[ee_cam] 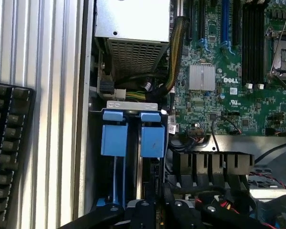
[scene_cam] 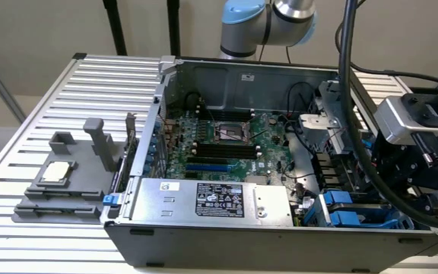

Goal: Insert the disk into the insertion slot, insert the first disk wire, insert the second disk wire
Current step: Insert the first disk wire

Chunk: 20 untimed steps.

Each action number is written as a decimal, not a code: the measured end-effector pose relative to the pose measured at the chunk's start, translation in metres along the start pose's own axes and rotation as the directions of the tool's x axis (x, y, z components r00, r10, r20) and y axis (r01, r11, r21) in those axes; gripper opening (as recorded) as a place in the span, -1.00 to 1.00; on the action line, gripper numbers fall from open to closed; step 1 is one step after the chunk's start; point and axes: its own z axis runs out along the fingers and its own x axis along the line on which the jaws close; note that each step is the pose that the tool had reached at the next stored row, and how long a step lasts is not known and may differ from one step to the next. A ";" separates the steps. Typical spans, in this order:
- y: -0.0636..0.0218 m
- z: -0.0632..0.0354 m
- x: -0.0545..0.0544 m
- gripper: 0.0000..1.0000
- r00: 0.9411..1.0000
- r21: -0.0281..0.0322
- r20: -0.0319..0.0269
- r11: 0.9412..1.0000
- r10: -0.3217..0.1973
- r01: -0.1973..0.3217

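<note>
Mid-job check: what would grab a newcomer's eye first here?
The open computer case dominates the slatted table, its green motherboard exposed. Bright blue tabs mark the insertion slot in the case's near corner on the exterior view's right, beside the silver box with a black label.

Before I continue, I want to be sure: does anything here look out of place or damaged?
Nothing looks spilled or broken. The computer case lies open, and the processor socket on its motherboard is bare. Cables run loose near the insertion slot, whose blue tabs sit level.
</note>
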 end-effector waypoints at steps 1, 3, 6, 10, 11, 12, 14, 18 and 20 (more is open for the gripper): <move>-0.0001 0.0002 0.000 -0.65 1.000 0.000 -0.001 1.000 0.005 -0.005; -0.0002 0.0006 -0.001 -0.65 1.000 0.001 -0.004 1.000 0.013 -0.013; -0.0003 0.0015 -0.002 -0.65 1.000 0.003 -0.014 1.000 0.024 -0.024; -0.0003 0.0032 -0.003 -0.65 0.999 0.004 -0.030 0.999 0.034 -0.034; -0.0003 0.0036 -0.003 -0.65 0.999 0.004 -0.034 0.999 0.036 -0.036; -0.0003 0.0040 -0.004 -0.65 0.999 0.005 -0.037 0.999 0.038 -0.037; -0.0002 0.0045 -0.006 -0.65 0.998 0.005 -0.042 0.999 0.040 -0.040; -0.0004 0.0051 -0.009 -0.65 0.998 0.006 -0.053 0.999 0.043 -0.042; -0.0006 0.0051 -0.009 -0.62 0.998 0.005 -0.055 0.999 0.043 -0.043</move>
